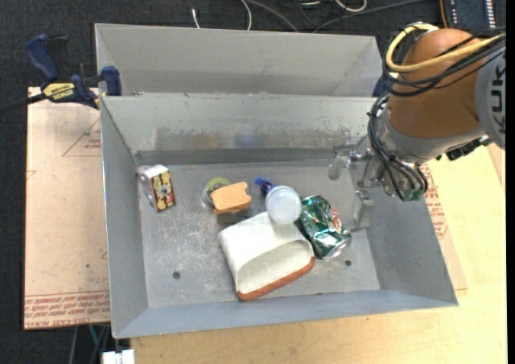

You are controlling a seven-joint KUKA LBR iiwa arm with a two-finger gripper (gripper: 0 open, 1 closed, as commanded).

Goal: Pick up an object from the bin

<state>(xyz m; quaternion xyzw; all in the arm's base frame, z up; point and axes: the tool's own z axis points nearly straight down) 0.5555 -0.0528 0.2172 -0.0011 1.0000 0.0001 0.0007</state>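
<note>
My gripper (351, 193) hangs at the right side of the bin, low over the floor, open with nothing between its fingers. Just left of and below it lies a crushed green drink can (322, 227), close to the lower fingertip; whether they touch I cannot tell. A white round-topped bottle with a blue end (282, 204) rests against the can's left side. Under both lies a large white hollow container on its side, its open mouth edged orange-brown.
Further left sit an orange sponge piece (231, 197) on a yellow-green ring (214, 186), and a small printed box (158, 188) near the left wall. The arm with its orange cover and cables comes in over the right rim.
</note>
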